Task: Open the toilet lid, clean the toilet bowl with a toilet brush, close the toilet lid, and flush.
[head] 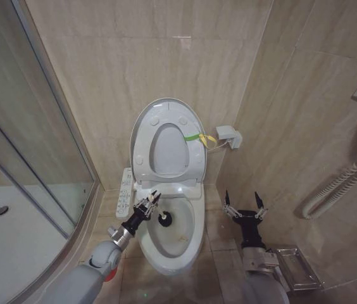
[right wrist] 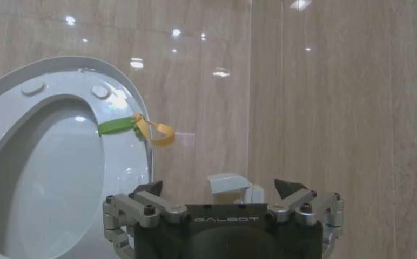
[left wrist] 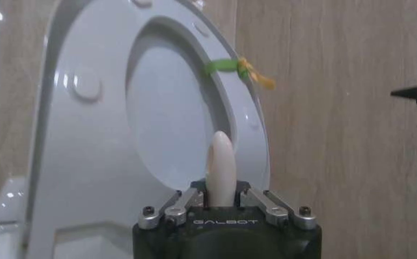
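Head view: one toilet brush (head: 163, 219), two grippers.

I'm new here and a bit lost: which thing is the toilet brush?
Find the white toilet bowl against the tiled wall, lid raised. The left gripper reaches over its rim, fingers shut on a thin white handle. That is the toilet brush: its dark head inside the bowl sets it apart.

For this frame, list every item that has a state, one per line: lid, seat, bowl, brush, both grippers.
toilet lid: raised, leaning back against the wall, green-yellow strap on its edge.
toilet seat: raised with the lid.
toilet bowl: uncovered, brownish marks inside.
toilet brush: held by its white handle, dark head down inside the bowl.
left gripper: shut on the brush handle, over the bowl's left rim.
right gripper: open, empty, right of the toilet.
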Controlling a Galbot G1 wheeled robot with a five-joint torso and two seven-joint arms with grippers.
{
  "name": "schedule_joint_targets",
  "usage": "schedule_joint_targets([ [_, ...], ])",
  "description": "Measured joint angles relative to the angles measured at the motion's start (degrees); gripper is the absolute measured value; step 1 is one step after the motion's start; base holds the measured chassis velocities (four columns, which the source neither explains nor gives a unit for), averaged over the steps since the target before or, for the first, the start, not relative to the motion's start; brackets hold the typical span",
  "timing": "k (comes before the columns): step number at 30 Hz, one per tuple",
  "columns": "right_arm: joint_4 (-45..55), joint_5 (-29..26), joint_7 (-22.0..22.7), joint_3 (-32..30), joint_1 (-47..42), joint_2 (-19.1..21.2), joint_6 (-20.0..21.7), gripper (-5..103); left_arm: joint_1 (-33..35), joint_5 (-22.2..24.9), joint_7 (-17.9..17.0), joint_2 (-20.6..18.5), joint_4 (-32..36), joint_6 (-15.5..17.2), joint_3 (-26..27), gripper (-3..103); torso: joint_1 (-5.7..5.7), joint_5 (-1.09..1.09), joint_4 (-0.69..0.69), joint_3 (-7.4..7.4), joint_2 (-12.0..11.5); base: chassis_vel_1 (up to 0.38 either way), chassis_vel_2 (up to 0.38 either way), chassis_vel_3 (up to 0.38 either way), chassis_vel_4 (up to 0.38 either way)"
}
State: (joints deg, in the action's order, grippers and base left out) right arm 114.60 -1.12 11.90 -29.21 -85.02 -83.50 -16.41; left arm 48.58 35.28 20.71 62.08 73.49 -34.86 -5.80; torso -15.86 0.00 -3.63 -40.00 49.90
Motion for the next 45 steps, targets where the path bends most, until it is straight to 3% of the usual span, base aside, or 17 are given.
schedule_joint_targets([
  [14, 0.00, 0.00, 0.01, 0.00, 0.00, 0.00, 0.00, 100, -7.32, -3.86, 1.84, 6.89, -17.19, -3.53, -4.53, 23, 0.00, 0.00, 0.00, 0.00, 0.00, 0.000, 0.000, 0.000, 0.000],
  [23, 0.00, 0.00, 0.01, 0.00, 0.00, 0.00, 0.00, 100, -10.13, -6.80, 1.32, 9.52, -24.00, -5.09, -5.63, 23, 0.00, 0.00, 0.00, 0.00, 0.00, 0.000, 0.000, 0.000, 0.000],
  [32, 0.00, 0.00, 0.01, 0.00, 0.00, 0.00, 0.00, 100, -13.78, -8.64, 2.03, 12.89, -33.98, -9.80, -6.83, 23, 0.00, 0.00, -0.01, 0.00, 0.00, 0.000, 0.000, 0.000, 0.000],
  [45, 0.00, 0.00, 0.01, 0.00, 0.00, 0.00, 0.00, 100, -15.33, -12.40, 3.24, 16.59, -40.89, -10.62, -4.75, 23, 0.01, -0.01, -0.01, 0.00, 0.01, 0.000, 0.000, 0.000, 0.000],
])
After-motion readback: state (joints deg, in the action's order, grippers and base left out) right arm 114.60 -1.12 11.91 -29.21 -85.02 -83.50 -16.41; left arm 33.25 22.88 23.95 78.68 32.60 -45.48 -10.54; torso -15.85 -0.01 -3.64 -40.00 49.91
